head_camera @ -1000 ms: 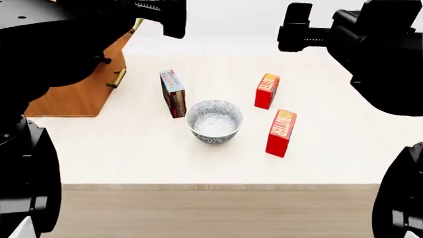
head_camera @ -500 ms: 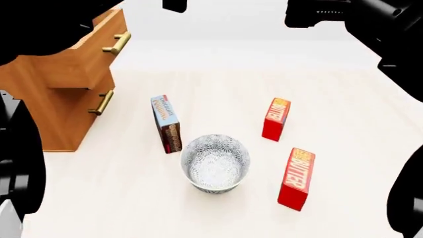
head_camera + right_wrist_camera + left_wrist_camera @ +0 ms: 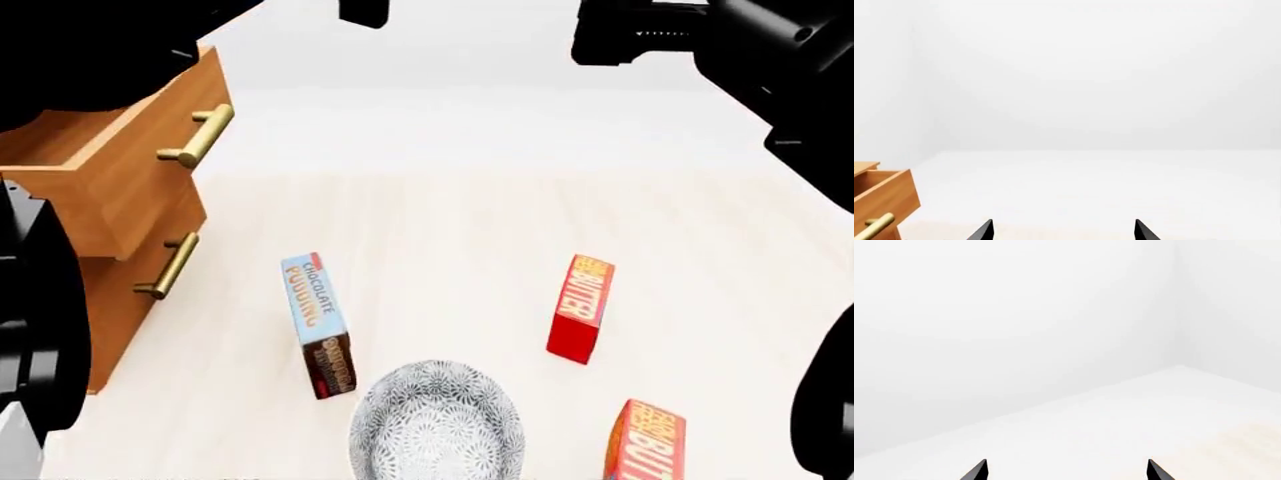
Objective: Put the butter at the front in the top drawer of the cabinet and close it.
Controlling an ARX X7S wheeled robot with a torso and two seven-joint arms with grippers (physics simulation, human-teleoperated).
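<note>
The cabinet point(image 3: 94, 290) stands at 9 o'clock, its top drawer point(image 3: 114, 170) pulled out. The pudding box point(image 3: 318, 325) lies left of the bowl point(image 3: 437, 425) at 6 o'clock. The rear butter point(image 3: 582, 307) lies at 4 o'clock, behind the front butter point(image 3: 646, 444), apparently well apart.

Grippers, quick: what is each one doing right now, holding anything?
Left gripper: open, fingertips apart, holding nothing.
Right gripper: open, fingertips apart, holding nothing.

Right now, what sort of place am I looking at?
Likely a mock kitchen counter in a bare white simulated room: a pale wood table holds butter cartons, a pudding box and a bowl, beside a small cabinet.
</note>
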